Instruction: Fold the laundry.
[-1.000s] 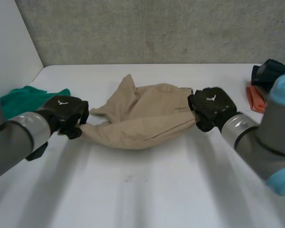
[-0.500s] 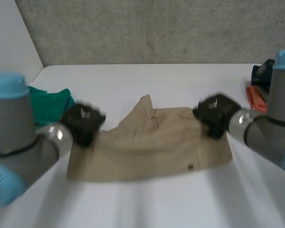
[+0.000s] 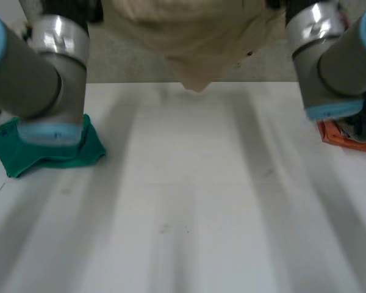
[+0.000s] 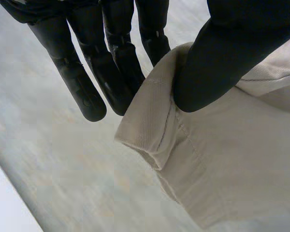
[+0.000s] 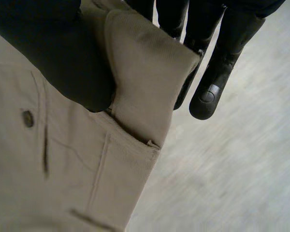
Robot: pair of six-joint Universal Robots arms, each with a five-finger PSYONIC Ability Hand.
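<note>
1. Cloth, green (image 3: 49,149): crumpled heap at the left edge of the worktop (image 3: 183,207), partly behind my left arm (image 3: 36,67). Loose, not in hand.
2. My left hand (image 4: 222,63): thumb pressed on a hemmed corner of the beige garment (image 4: 217,159), fingers (image 4: 82,77) straight behind it; cloth clamped between.
3. Garment itself: hung in the air between both hands, clear of the worktop, sagging in the middle. One button (image 5: 27,118) near the right-hand corner.
4. My right hand (image 5: 58,53): thumb on the opposite corner, fingers straight behind; clamped likewise.
5. Cloth, orange (image 3: 344,135): at the right edge, beside my right arm (image 3: 329,61); something dark just behind it, which I cannot identify.
6. Containers: none to enter; both spare cloths lie loose on the worktop.
7. Step in hand, by my judgement: spreading the garment in the air ahead of the first fold. The next move calls for laying it flat on the bare middle, both pinches level, clear of the spare cloths.
</note>
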